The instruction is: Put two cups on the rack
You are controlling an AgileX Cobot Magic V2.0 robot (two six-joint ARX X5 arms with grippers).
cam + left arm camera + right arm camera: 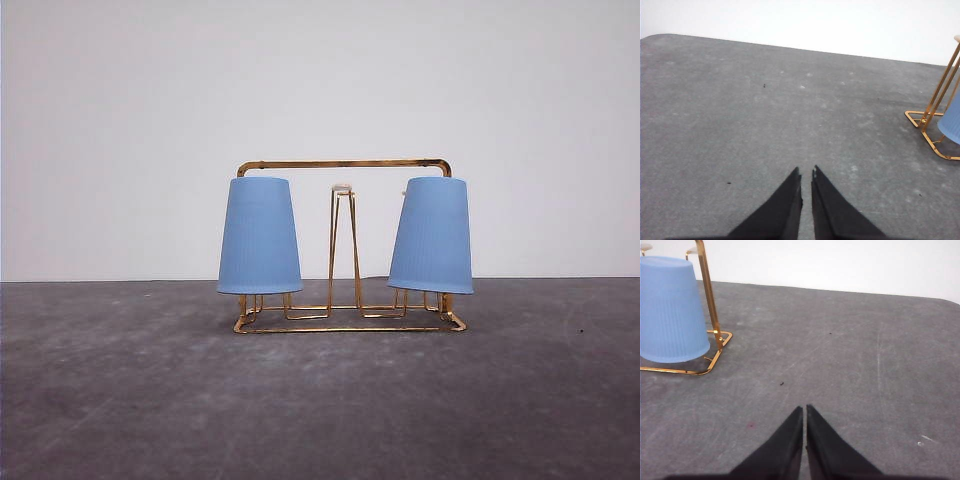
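Note:
The gold wire rack [345,165] stands in the middle of the grey table. Two light-blue ribbed cups hang upside down on its prongs: one on the left [259,236], one on the right [432,236], the right one tilted a little. A bare central prong [343,250] rises between them. My left gripper [806,174] is shut, empty, over bare table, with the rack's corner [925,120] and a cup's edge [952,122] off to one side. My right gripper [804,411] is shut and empty, apart from the rack [710,300] and the cup [671,310].
The grey table [320,400] stretches wide around the rack. A white wall [320,80] stands behind it. The table's rounded corners show in both wrist views.

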